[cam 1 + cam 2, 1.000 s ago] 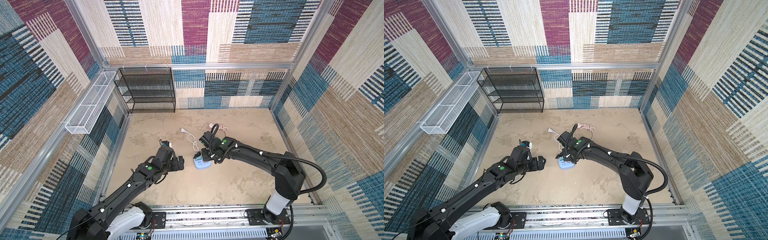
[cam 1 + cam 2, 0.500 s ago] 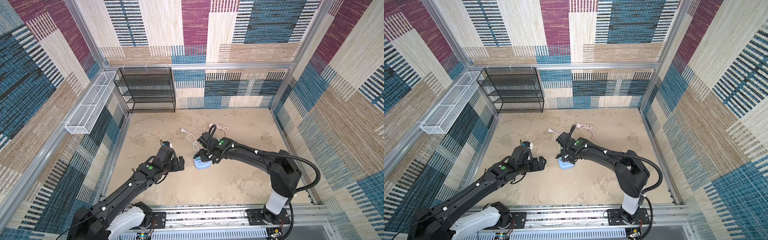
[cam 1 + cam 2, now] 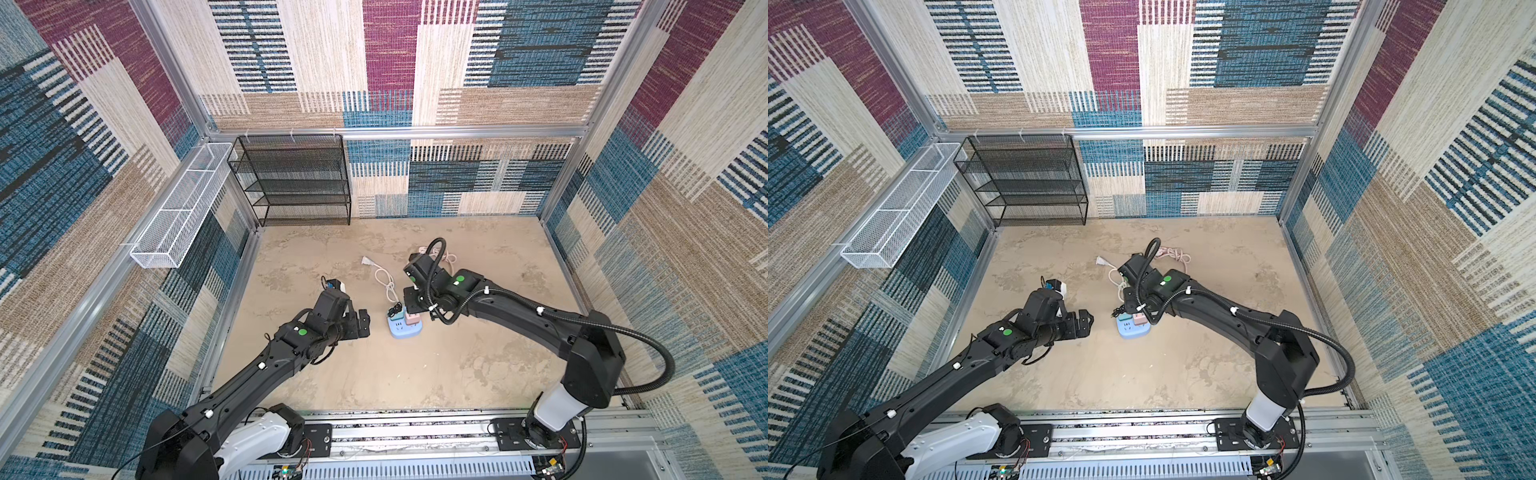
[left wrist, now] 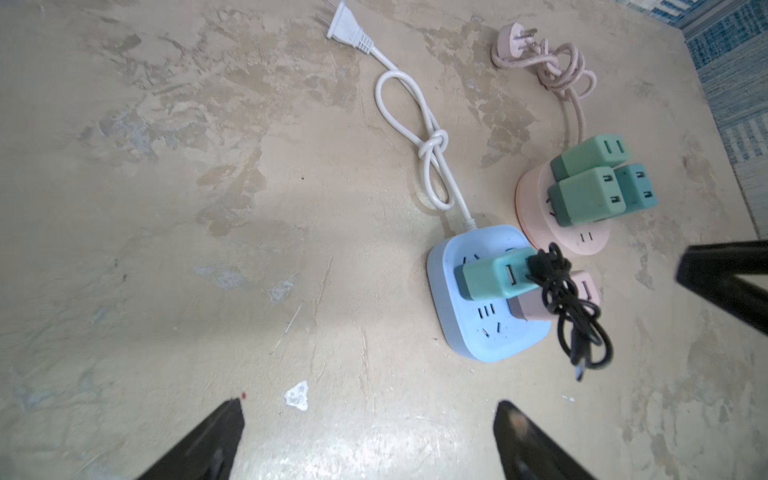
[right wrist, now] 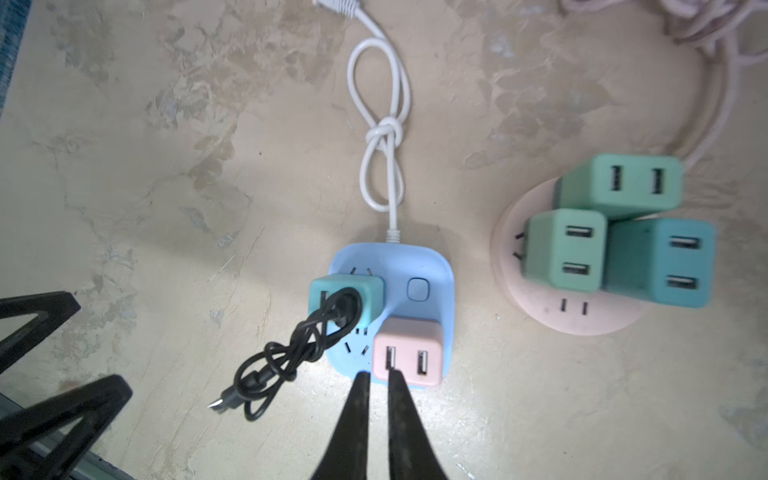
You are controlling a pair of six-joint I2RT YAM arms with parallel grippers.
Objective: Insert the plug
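- The beige mottled worktop [image 3: 374, 382] carries a pale blue square power strip [image 5: 440, 270] near its middle.
- The pink cube adapter plug [image 5: 407, 353] stands upright on one corner of this strip, with its two USB ports facing up. I cannot tell if it is pushed in fully.
- The right gripper [image 5: 379, 374] is over the strip. Its fingers [image 5: 357, 415] are clenched together and grasp nothing, and their tips are well above the pink plug, clear of it.
- The left gripper [image 4: 370, 405] is beside the strip, a little apart. Its fingers are released wide, and nothing is between them.
- A teal cube adapter [image 5: 370, 291] is also in the blue strip, next to the pink plug. A tangled black cable [image 5: 286, 353] hangs out of it onto the worktop.
- The strip's white cord [image 5: 382, 137] has a knot and ends in a flat white two-pin plug [image 4: 345, 27], lying free.
- Just beside the blue strip is a round pink power strip [image 5: 573, 316] with three green and teal cube adapters [image 5: 565, 249] in it. Its pink cord [image 4: 557, 70] lies coiled.
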